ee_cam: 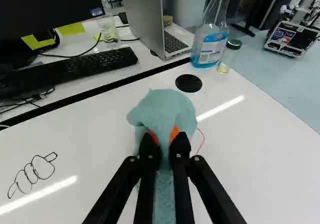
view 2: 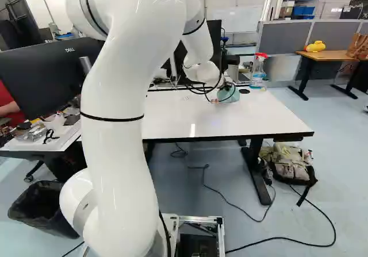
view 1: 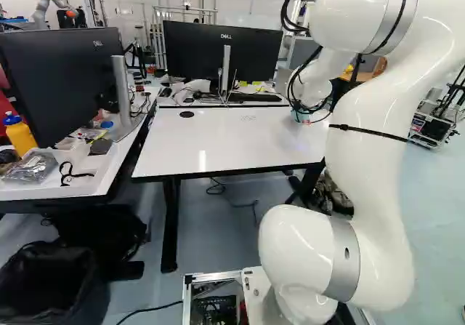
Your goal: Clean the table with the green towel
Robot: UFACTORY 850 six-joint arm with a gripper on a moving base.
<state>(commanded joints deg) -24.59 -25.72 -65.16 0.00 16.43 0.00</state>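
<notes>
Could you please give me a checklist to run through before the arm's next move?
1. Gripper shut on the green towel: ok, pinched between both fingers.
2. Towel in contact with the table: cannot tell.
3. Towel over the scribble: not ok, it is off to one side.
4. Scribble wiped away: not ok, its dark loops show.
5. Spray bottle apart from towel: ok.
6. Keyboard apart from towel: ok.

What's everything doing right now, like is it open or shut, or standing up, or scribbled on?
Claw: shut on the green towel
Green towel: bunched up, pinched
Table: marked with a black scribble
Spray bottle: standing upright
Jar: upright, lid on
Laptop: open
Bin: open on top
</notes>
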